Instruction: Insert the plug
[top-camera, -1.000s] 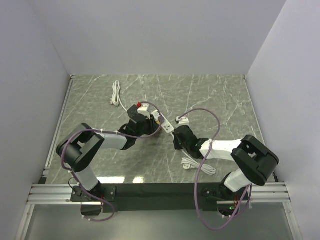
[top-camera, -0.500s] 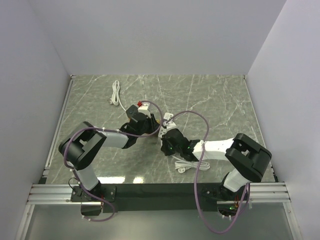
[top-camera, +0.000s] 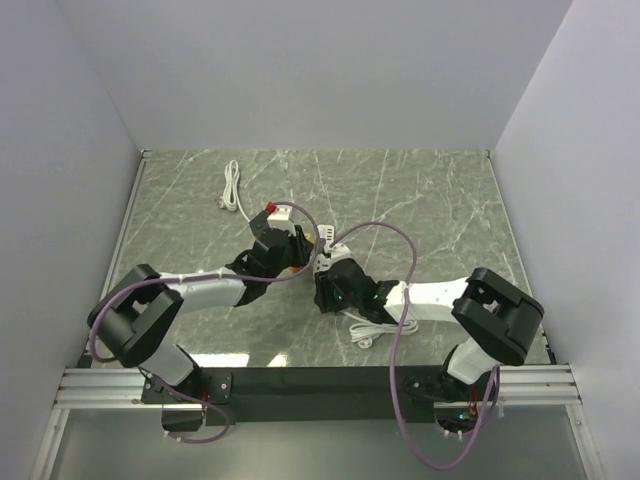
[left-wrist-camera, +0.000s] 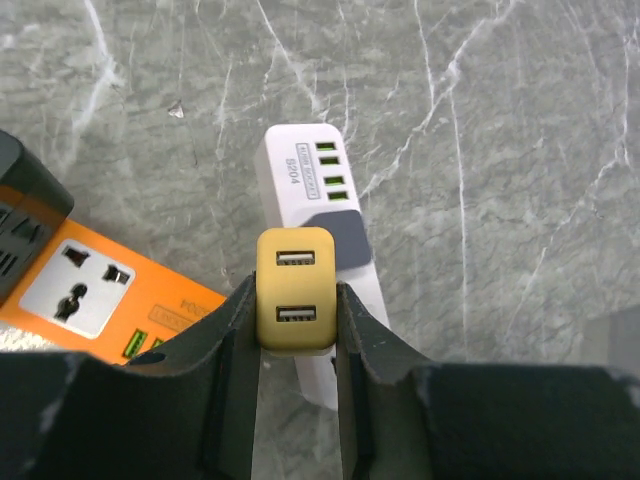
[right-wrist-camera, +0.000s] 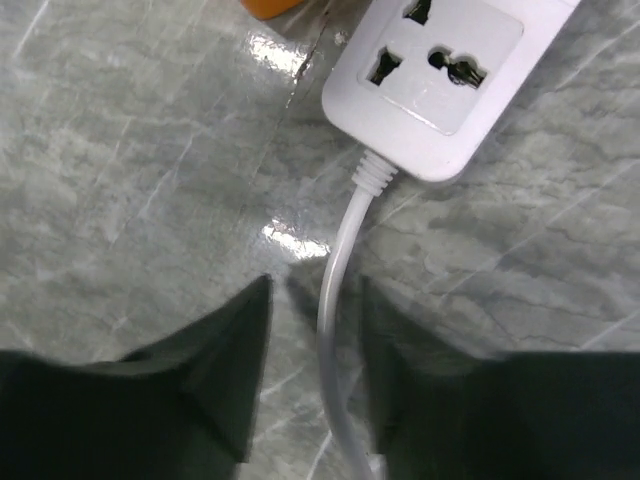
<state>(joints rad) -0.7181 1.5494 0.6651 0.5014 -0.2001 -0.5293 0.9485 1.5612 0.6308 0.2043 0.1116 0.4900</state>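
White charger (left-wrist-camera: 305, 200) reads "S204"; print on orange strip (left-wrist-camera: 150, 292) illegible.

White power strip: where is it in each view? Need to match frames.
Top external: white power strip, centre, largely covered.
Left wrist: centre, USB end, beneath yellow adapter.
Right wrist: top right, socket end with cord.
Shared landmark: orange strip beside it, in both wrist views.

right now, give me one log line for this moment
left fingers: shut on yellow plug | right fingers: open astride white cord | plug: not inserted
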